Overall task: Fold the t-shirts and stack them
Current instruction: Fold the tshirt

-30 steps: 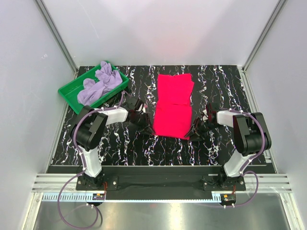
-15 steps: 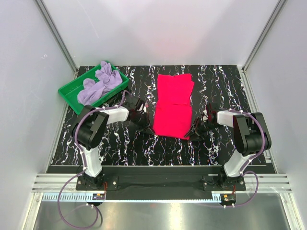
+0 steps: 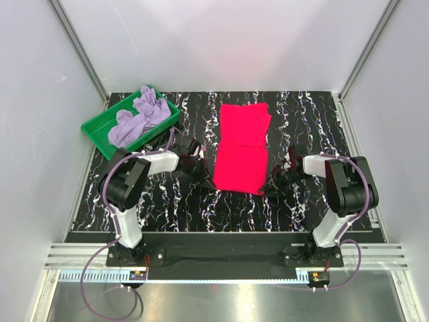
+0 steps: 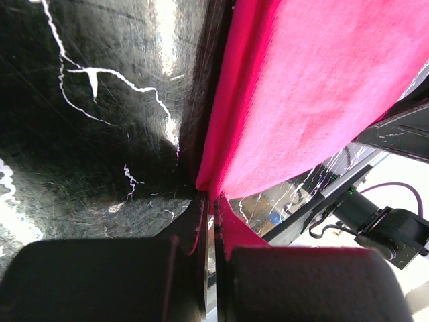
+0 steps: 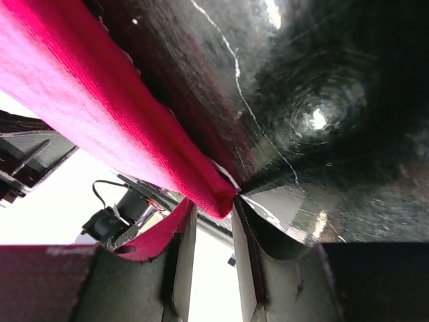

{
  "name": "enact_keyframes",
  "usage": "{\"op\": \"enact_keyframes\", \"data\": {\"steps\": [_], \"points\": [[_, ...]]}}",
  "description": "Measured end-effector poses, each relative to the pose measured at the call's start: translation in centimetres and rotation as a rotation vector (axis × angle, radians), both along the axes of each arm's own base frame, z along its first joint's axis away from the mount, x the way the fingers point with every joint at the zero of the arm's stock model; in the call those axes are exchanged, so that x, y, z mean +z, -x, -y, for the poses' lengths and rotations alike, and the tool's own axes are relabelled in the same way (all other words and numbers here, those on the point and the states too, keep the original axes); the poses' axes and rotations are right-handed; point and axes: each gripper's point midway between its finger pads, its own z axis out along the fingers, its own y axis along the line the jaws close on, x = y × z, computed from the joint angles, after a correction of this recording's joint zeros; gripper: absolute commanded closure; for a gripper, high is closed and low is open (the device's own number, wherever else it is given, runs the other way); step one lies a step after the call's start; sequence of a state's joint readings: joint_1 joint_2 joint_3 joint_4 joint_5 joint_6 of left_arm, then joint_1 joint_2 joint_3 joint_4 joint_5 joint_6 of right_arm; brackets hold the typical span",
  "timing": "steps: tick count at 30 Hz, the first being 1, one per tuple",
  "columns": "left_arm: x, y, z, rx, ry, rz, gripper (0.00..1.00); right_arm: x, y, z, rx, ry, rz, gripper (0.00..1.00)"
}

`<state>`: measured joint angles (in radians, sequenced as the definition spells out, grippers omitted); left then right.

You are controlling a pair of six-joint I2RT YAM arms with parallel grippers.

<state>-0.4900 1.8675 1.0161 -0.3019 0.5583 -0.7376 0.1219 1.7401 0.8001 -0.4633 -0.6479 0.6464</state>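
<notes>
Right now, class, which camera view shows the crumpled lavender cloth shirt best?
The top external view: the crumpled lavender cloth shirt lies heaped in the green plastic tray. Neither wrist view shows it, only crimson cloth and black tabletop.

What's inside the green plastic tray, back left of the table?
A crumpled pale lavender cloth t-shirt lies heaped in the green plastic tray, rising above its rim. Anything under the shirt, and most of the tray floor, is covered and cannot be seen.

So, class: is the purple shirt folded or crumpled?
Crumpled: the purple shirt lies bunched in a heap in the green tray, not flat or squared.
</notes>
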Motion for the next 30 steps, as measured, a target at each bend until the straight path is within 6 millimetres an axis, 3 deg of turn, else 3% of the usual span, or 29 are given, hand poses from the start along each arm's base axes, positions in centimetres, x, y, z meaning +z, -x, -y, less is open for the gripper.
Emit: {"op": "enact_keyframes", "data": {"steps": [8, 13, 14, 18, 20, 30], "points": [[0.0, 0.0, 0.0, -0.003, 0.0, 0.002, 1.0, 0.1, 0.0, -0.1, -0.03, -0.005, -0.004, 0.61], [0.0, 0.0, 0.0, -0.003, 0.0, 0.003, 1.0, 0.1, -0.1, -0.1, -0.059, -0.002, -0.01, 0.64], [0.0, 0.0, 0.0, -0.003, 0.0, 0.003, 1.0, 0.1, -0.1, 0.0, -0.069, 0.002, -0.016, 0.66], [0.1, 0.1, -0.1, -0.005, -0.002, 0.007, 1.0, -0.3, -0.1, 0.3, -0.11, 0.029, -0.035, 0.92], [0.1, 0.1, -0.2, -0.006, -0.007, 0.009, 1.0, -0.4, -0.2, 0.4, -0.121, 0.038, -0.036, 1.0], [0.2, 1.3, -1.2, -0.02, -0.038, 0.032, 1.0, -0.1, 0.2, 0.1, -0.09, 0.123, 0.041, 1.0]]}}
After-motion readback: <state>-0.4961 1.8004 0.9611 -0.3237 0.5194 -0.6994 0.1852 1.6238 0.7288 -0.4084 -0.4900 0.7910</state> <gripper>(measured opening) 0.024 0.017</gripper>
